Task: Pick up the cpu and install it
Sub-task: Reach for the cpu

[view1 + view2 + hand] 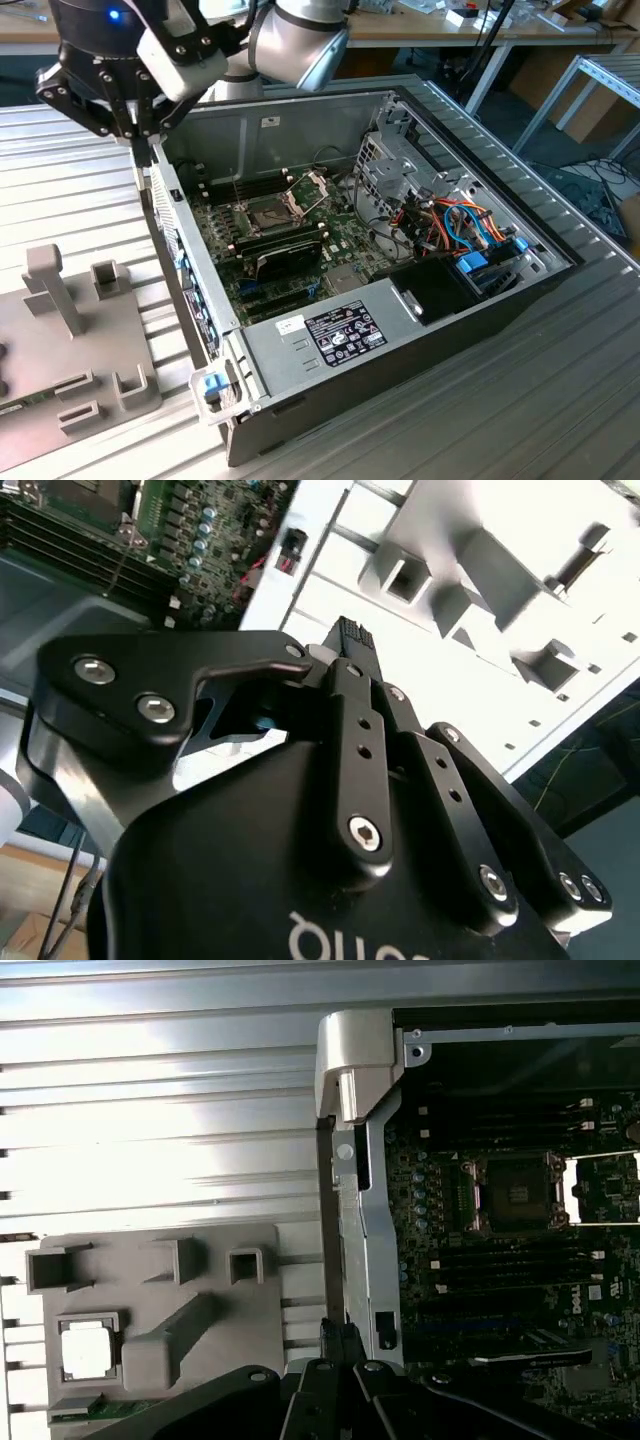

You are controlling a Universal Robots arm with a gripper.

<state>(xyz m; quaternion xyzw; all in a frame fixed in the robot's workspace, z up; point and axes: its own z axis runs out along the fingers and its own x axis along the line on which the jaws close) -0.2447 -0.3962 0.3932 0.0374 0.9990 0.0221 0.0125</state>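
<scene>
"So where is the small, flat, silver-topped square cpu (85,1350)?"

"Lying in a square pocket of the grey moulded fixture (200,1260), which sits on the ribbed metal table (150,1110) just beside the open grey computer case (260,125)."

"And the black hand (140,143)?"

"Its fingers are closed on nothing. It hangs above the case's side wall, between the fixture and the green motherboard (345,245), apart from the cpu."

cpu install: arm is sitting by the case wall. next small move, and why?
Probably translate the gripper away from the case wall to above the cpu. In the first wrist view the cpu lies untouched in its pocket on the grey fixture, while the gripper hangs empty beside the wall. The motherboard socket is open and vacant, so picking comes first.
</scene>
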